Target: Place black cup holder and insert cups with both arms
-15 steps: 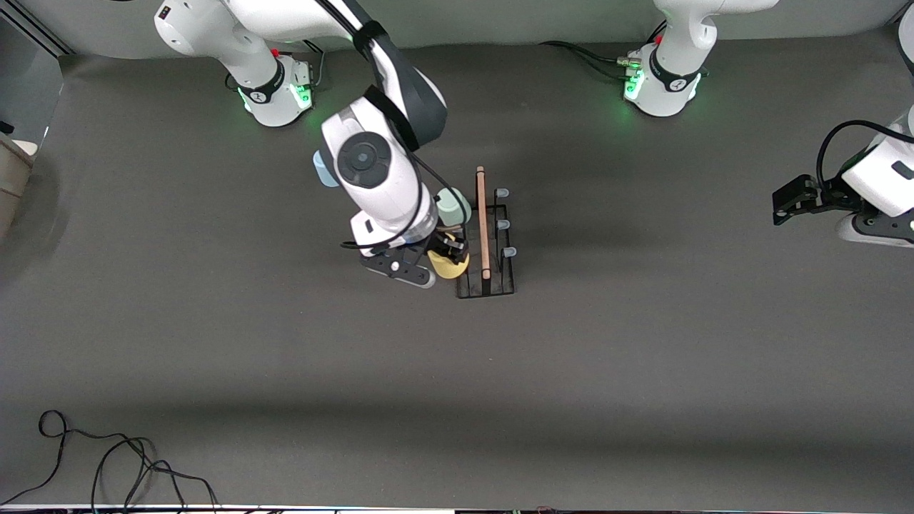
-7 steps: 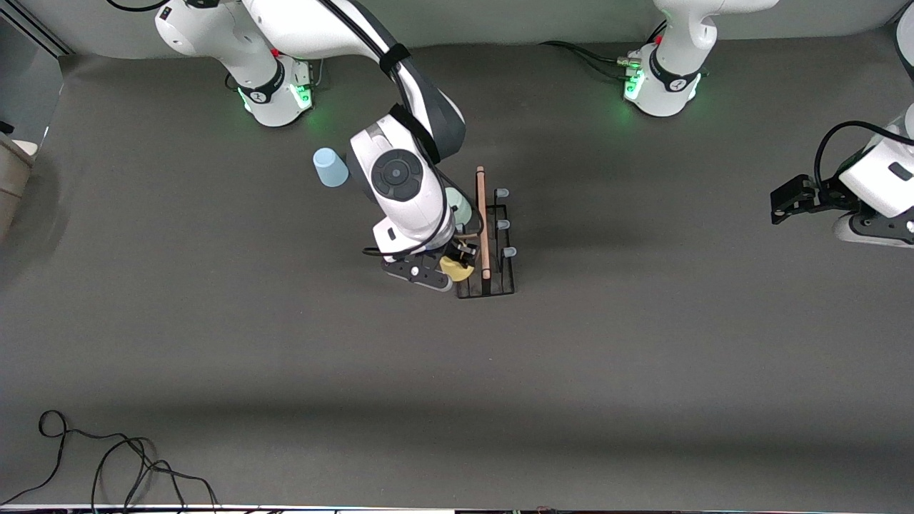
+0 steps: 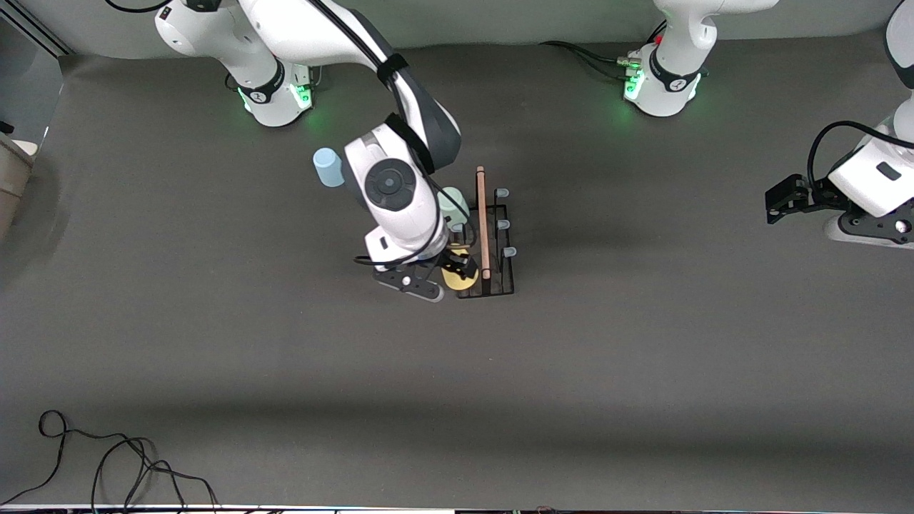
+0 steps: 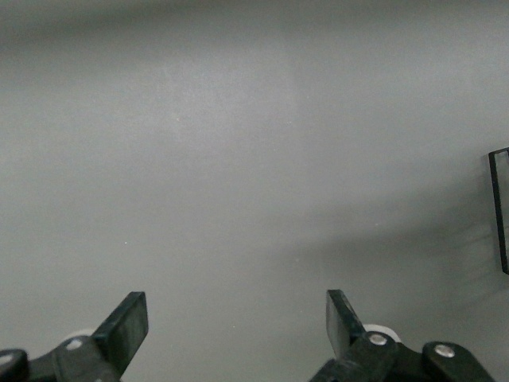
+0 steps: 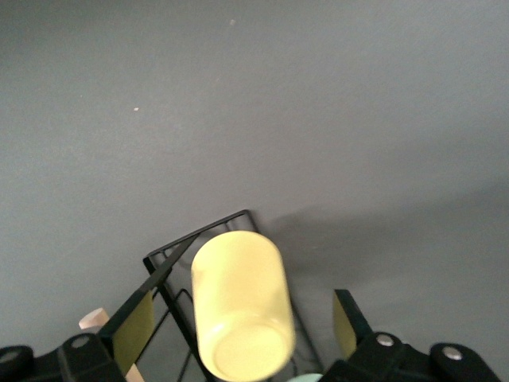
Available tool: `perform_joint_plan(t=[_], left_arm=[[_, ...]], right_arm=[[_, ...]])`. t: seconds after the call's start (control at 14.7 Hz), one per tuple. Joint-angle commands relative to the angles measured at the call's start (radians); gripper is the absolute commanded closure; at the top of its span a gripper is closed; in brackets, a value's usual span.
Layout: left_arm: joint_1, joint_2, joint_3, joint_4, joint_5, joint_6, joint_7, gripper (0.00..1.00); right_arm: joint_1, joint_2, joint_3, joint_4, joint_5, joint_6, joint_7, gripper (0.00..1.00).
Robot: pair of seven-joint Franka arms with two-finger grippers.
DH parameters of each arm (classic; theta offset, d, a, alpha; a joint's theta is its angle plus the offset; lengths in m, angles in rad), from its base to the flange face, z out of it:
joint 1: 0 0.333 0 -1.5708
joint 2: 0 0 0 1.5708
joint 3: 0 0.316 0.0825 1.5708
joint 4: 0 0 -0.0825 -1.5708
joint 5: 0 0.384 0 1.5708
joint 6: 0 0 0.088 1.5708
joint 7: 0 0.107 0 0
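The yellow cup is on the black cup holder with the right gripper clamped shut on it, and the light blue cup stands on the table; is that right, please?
Not quite: the right gripper is open. In the right wrist view its fingers stand apart from the yellow cup, which sits on the black cup holder. The light blue cup does stand on the table.

Right claw (image 3: 457,270) spread wide mid-table; left claw (image 4: 237,334) waits, parted.
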Motion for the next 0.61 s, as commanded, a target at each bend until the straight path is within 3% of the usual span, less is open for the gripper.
perform_joint_plan(t=[0.0,0.27,0.54], left_arm=[[-0.009,-0.012,0.000,0.000,0.009,-0.021,-0.007,0.00],[0.004,-0.005,0.006,0.001,-0.034,-0.004,0.000,0.00],[0.013,-0.010,0.016,0.003,-0.036,-0.019,-0.001,0.00]], right_arm=[[-0.067,-0.117,-0.005,0.012,-0.028,-0.164,-0.107,0.00],[-0.155,-0.240,-0.031,0.012,-0.037,-0.342,-0.274,0.00],[-0.156,-0.345,-0.164,0.004,-0.112,-0.540,-0.501,0.00]])
